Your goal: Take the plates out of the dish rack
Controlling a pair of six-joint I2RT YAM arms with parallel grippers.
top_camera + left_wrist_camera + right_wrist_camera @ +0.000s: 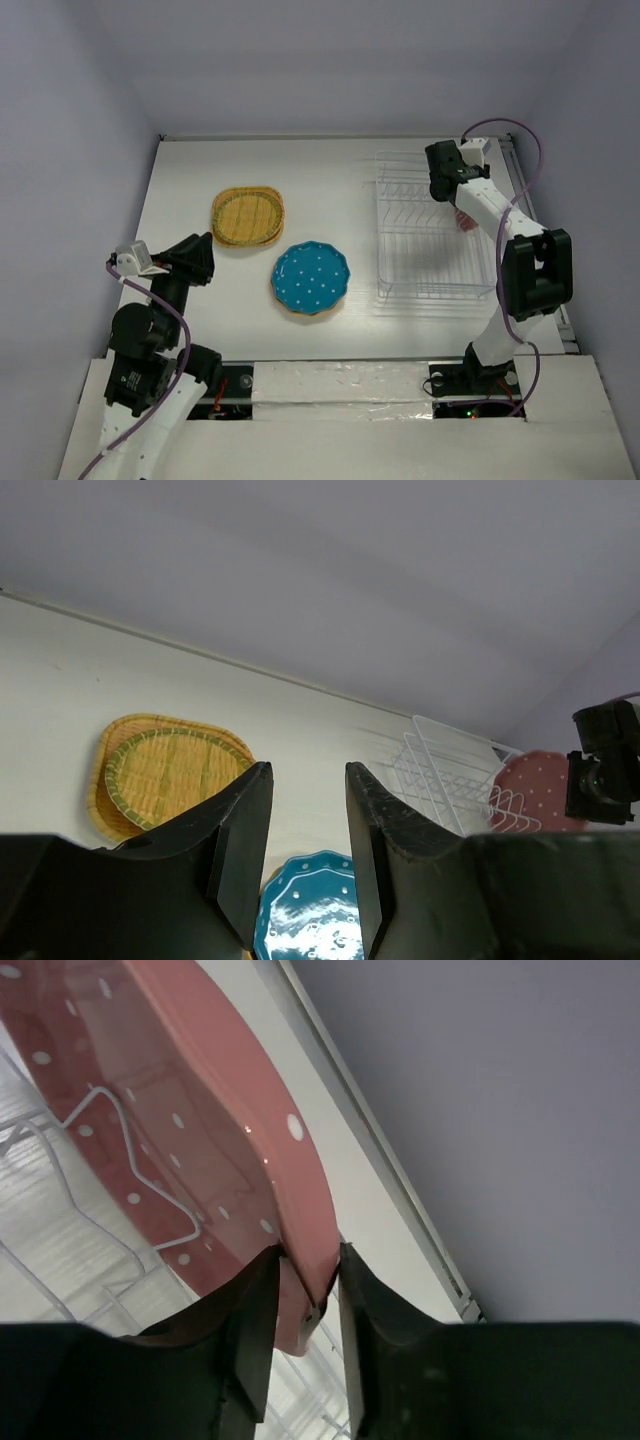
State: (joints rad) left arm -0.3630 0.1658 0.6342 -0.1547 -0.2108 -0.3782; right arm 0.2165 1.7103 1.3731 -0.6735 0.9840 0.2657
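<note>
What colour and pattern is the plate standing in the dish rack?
The plate is dusty red with white dots, clearest in the right wrist view.

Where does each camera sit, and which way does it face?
Top external: above and behind the robot, looking down on the table; both arms show.
Left wrist: faces across the tan plates toward the dish rack; own fingers below.
Right wrist: close on the red plate, its rim between its fingers.
Shared: both wrist views show the red plate.

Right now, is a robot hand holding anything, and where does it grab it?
The right gripper pinches the red plate by its rim, the plate standing in the rack. The left gripper holds nothing.
</note>
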